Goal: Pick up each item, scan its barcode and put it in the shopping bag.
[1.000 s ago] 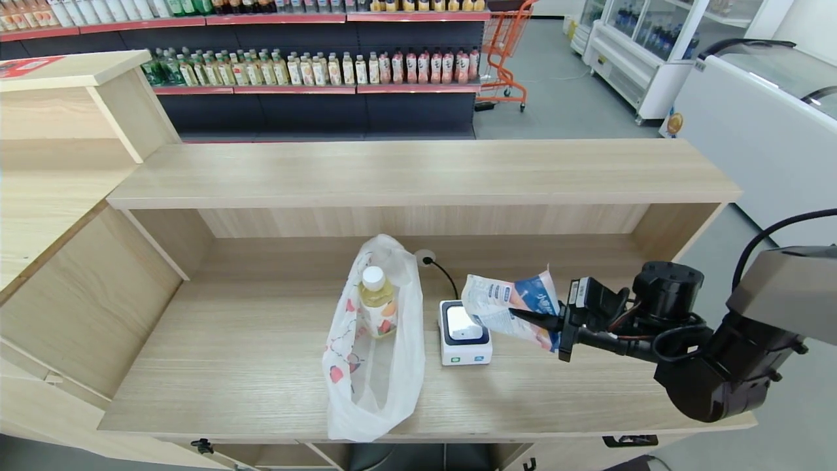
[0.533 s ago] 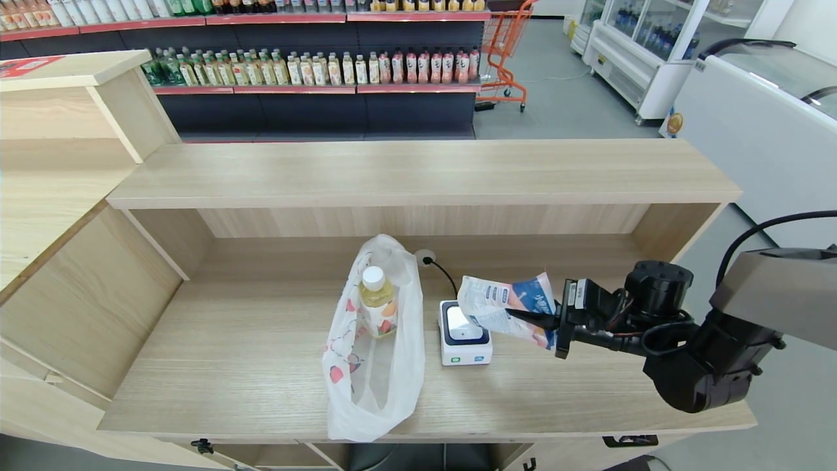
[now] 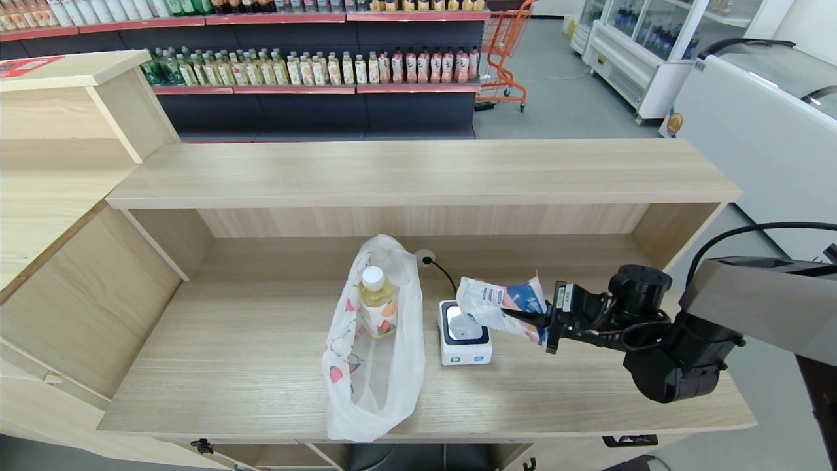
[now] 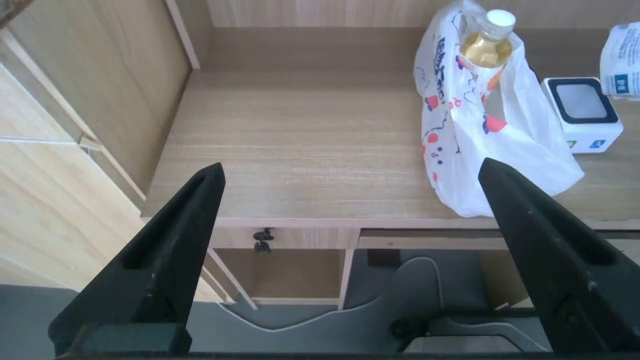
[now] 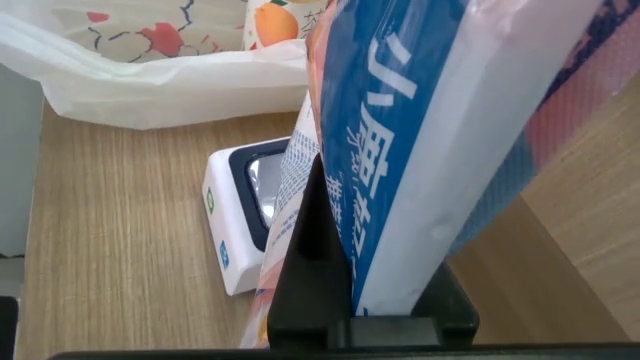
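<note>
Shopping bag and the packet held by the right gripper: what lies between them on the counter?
Head view: the white scanner stands between the shopping bag and the packet, whose free end hangs over its window.

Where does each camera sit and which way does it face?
Head: on the head, facing forward and down at the counter; right tool holds a packet over the scanner.
Left wrist: on the left arm, facing across the counter to the bag; left tool, open, in front.
Right wrist: on the right arm, facing past the packet to the scanner; right tool shows.
Shared: all show scanner and bag.
</note>
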Robot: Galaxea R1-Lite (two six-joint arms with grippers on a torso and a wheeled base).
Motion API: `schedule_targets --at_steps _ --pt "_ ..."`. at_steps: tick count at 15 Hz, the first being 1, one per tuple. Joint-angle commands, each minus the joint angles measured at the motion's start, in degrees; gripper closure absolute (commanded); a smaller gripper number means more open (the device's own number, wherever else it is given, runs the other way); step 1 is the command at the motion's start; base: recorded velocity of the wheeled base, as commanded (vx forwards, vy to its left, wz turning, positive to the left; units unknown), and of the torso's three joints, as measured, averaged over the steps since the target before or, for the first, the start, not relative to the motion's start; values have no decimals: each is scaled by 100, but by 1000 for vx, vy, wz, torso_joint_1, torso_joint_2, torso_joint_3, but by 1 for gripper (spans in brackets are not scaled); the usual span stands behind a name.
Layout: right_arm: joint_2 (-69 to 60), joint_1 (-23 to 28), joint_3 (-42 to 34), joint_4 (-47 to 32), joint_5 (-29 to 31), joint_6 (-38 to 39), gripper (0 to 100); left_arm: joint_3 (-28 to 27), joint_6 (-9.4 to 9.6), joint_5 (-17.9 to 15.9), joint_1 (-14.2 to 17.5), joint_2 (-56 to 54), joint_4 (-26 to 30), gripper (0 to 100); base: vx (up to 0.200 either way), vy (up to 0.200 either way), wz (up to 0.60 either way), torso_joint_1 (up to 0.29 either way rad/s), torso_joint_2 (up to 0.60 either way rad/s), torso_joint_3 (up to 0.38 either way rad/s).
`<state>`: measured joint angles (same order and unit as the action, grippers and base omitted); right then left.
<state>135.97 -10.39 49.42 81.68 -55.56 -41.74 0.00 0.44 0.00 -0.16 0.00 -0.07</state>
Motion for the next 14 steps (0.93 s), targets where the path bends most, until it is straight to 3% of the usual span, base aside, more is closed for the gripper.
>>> schedule_targets --at_steps 1,14 --pt "228 -16 173 -3 2 -45 100 0 0 0 -2 0 -1 0 0 0 0 0 0 0" --pt "377 -201 481 -47 2 -159 100 0 0 0 -2 9 -1 0 0 0 0 0 0 0"
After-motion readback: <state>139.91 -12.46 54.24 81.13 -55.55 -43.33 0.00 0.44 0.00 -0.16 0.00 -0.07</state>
